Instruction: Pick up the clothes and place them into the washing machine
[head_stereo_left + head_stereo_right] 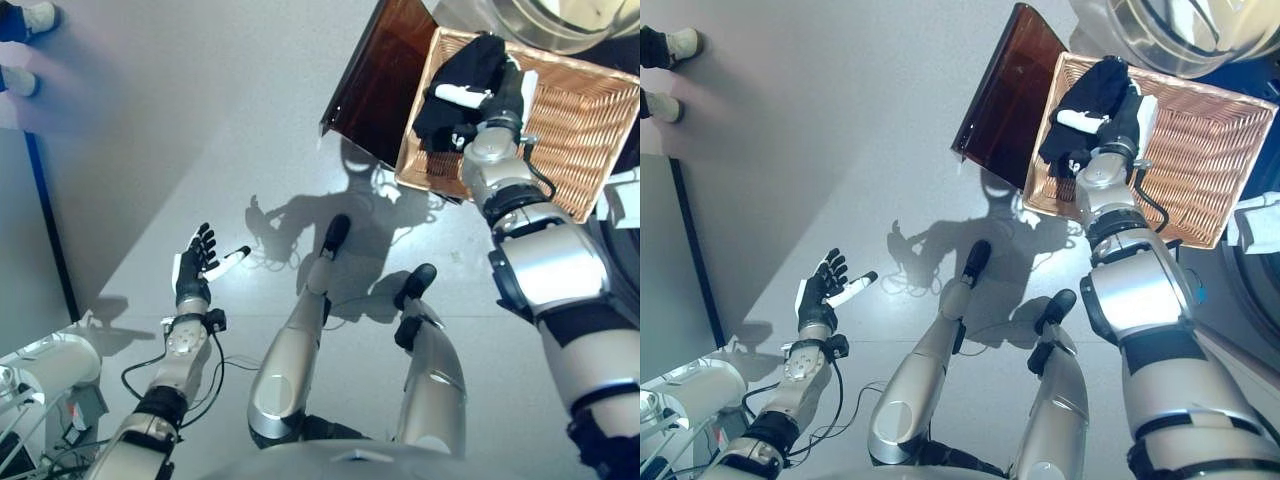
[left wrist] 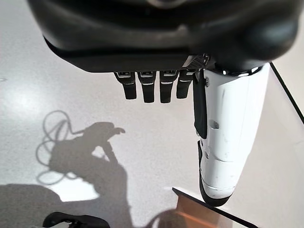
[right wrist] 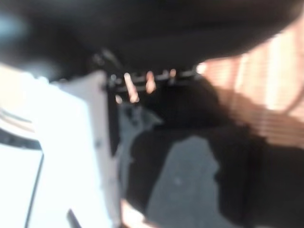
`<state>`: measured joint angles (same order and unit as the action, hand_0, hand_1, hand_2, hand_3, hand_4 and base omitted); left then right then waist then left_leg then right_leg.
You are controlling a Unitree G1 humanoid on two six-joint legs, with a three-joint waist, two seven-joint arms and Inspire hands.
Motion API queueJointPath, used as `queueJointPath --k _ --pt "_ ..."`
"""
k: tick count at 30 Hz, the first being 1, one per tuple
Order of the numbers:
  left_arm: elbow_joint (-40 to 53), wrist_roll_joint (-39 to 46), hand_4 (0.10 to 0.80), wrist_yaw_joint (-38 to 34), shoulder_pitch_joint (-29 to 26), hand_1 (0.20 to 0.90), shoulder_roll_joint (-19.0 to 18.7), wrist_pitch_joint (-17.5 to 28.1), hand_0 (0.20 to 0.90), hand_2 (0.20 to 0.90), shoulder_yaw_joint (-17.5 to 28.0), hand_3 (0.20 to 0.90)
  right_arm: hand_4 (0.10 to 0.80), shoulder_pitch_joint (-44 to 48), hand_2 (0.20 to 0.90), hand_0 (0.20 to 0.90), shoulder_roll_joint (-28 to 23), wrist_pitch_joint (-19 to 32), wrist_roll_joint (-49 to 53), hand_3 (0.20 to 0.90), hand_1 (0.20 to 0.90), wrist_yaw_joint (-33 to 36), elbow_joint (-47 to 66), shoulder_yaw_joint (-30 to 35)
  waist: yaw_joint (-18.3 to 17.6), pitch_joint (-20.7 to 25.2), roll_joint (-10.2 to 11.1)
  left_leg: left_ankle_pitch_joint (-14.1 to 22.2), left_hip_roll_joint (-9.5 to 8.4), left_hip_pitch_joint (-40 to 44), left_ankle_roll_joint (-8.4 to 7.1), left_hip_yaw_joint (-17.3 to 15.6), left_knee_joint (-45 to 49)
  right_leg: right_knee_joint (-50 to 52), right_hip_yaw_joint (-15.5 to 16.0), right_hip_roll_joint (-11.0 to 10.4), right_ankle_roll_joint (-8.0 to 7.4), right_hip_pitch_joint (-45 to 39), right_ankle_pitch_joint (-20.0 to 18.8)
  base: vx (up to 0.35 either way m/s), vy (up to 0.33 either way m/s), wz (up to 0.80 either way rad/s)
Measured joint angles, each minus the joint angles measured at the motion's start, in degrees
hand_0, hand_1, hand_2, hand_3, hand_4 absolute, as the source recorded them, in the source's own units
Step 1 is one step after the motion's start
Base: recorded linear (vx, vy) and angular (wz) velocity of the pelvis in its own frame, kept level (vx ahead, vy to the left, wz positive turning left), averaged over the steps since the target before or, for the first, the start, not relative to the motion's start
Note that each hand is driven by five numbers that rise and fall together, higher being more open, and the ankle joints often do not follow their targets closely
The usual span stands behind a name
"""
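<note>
A heap of black clothes (image 1: 462,68) lies at the near-left end of a wicker basket (image 1: 590,130) on a raised dark brown stand. My right hand (image 1: 505,92) is stretched out over that heap, its white thumb pointing sideways across the cloth and its fingers straight. The right wrist view shows the dark cloth (image 3: 190,156) close past the hand, with a lighter grey patch on it. My left hand (image 1: 195,265) hovers open over bare floor at the lower left, holding nothing; its own view shows straight fingers (image 2: 152,85). The washing machine's round door (image 1: 1180,30) sits just beyond the basket.
The stand's dark brown glossy top shows at the basket's left side. A person's white shoes (image 1: 30,15) stand at the far left. A white machine (image 1: 50,365) occupies the lower left corner. Grey floor spreads between my left hand and the basket.
</note>
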<state>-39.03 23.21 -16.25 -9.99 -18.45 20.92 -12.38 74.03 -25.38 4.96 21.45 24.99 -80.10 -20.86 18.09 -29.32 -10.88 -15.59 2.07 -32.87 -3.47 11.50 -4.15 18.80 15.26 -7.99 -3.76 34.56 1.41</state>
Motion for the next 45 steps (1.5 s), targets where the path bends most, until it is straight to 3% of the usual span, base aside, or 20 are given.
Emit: queueJointPath --k 10,11,12,45 --pt "-0.3 0.0 0.8 -0.1 -0.7 0.9 0.0 -0.5 0.9 0.9 -0.1 0.9 0.8 0.5 0.9 0.9 0.9 0.0 -0.3 0.9 0.9 -0.1 -0.1 -1.8 0.0 0.0 0.0 -0.1 0.07 0.0 -0.1 0.1 0.0 0.0 0.0 0.0 0.02 0.1 0.0 0.001 0.0 0.0" --pt "-0.3 0.0 0.8 -0.1 -0.6 0.9 0.0 -0.5 0.9 0.9 -0.1 0.9 0.72 0.6 0.787 0.787 0.9 0.0 -0.3 0.787 0.787 -0.2 -0.1 -1.8 0.0 0.0 0.0 -0.1 0.08 -0.1 -0.1 0.1 0.0 0.1 0.0 0.1 0.02 0.1 0.0 0.0 0.0 0.0" --pt "-0.3 0.0 0.8 -0.1 -0.6 0.9 0.0 -0.5 0.9 0.9 -0.1 0.9 0.3 0.7 0.2 0.2 0.8 0.0 -0.3 0.2 0.2 -0.2 -0.1 -1.8 0.0 0.0 0.0 -0.1 0.09 -0.2 -0.1 0.1 0.0 0.1 0.0 0.1 0.02 0.3 0.0 0.0 0.0 0.0" --pt "0.8 0.0 0.8 0.1 -0.3 0.9 -1.5 -0.5 0.9 0.9 -0.1 0.9 0.3 4.0 0.2 0.2 -0.4 -2.8 -7.7 0.2 0.2 -1.4 -5.4 -1.6 1.4 0.1 -0.1 -0.3 -0.84 -0.6 -0.43 0.2 1.2 3.8 -0.5 -0.9 0.19 1.9 1.1 -0.002 0.0 0.0"
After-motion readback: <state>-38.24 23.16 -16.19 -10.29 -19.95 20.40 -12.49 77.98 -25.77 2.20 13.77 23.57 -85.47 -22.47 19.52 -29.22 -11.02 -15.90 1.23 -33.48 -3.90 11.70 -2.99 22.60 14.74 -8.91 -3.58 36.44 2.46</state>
